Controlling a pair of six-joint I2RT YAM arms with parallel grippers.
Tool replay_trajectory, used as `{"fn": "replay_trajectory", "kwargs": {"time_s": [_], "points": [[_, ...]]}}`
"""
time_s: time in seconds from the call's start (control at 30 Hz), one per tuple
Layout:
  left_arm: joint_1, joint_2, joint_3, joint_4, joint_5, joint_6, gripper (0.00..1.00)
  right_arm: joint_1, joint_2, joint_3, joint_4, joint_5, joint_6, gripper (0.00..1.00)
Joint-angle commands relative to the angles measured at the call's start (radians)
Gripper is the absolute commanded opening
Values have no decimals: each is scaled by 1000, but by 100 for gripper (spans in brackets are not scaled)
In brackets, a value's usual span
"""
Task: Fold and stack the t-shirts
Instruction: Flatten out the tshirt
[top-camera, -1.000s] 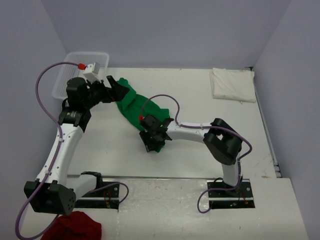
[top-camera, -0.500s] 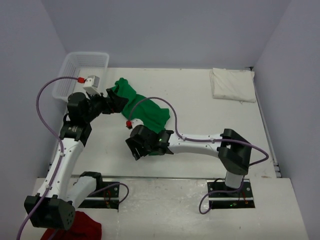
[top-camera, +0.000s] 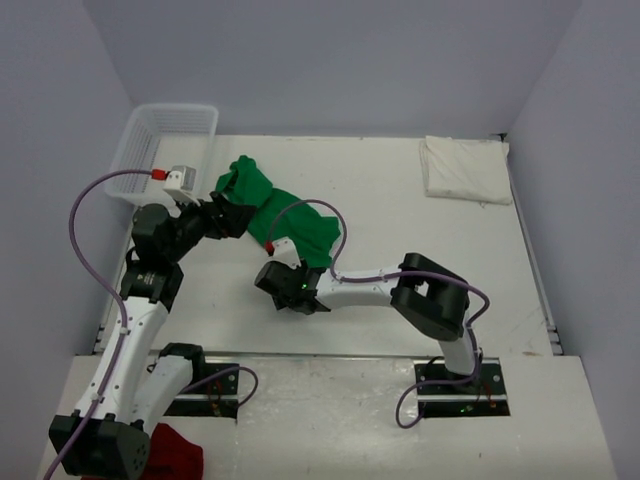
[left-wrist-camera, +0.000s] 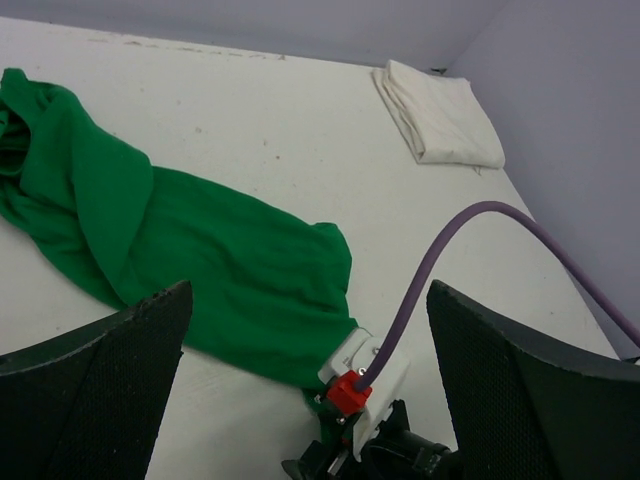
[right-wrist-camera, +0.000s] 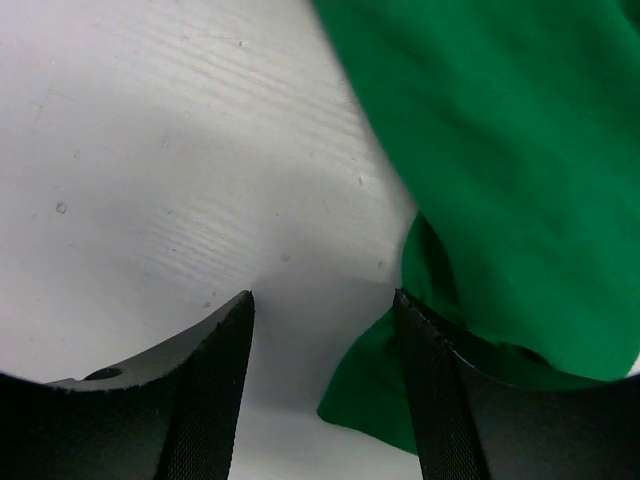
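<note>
Green t-shirt (top-camera: 285, 215) crumpled just right of basket (top-camera: 135, 150), outside it. Left gripper (top-camera: 228, 215) spread wide by shirt's basket-side edge. Right gripper (right-wrist-camera: 320, 310) jaws apart at shirt's near end.

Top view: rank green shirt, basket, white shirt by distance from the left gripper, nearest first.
1. Green shirt: right beside the left gripper, mid-table.
2. Basket: far-left corner.
3. White shirt: folded, far-right corner.

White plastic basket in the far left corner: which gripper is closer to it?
Left. The left gripper sits just in front of the basket, beside the green t-shirt; the right gripper is farther away, at the shirt's near end.
</note>
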Motion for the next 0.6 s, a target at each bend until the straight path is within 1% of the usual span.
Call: {"fn": "replay_trajectory", "kwargs": {"time_s": [0.0,0.07,0.13,0.17,0.3,0.47,0.57], "points": [[-6,-5,-30,46,15,-2,99,0,-45,-74,-16,88,22,59],[-5,4,-45,89,15,-10,99,2,-115,-102,1,76,-11,58],[-6,12,-56,107,16,-17,99,10,-171,-93,-33,76,-30,58],[-6,14,-68,113,13,-20,99,20,-227,-78,-60,86,-50,59],[-6,34,-82,150,21,-40,99,23,-329,-46,-99,83,-94,59],[-6,44,-100,167,12,-39,98,23,-346,5,-146,99,-130,59],[-6,43,-100,167,6,-36,98,19,-347,-6,-156,108,-122,59]]}}
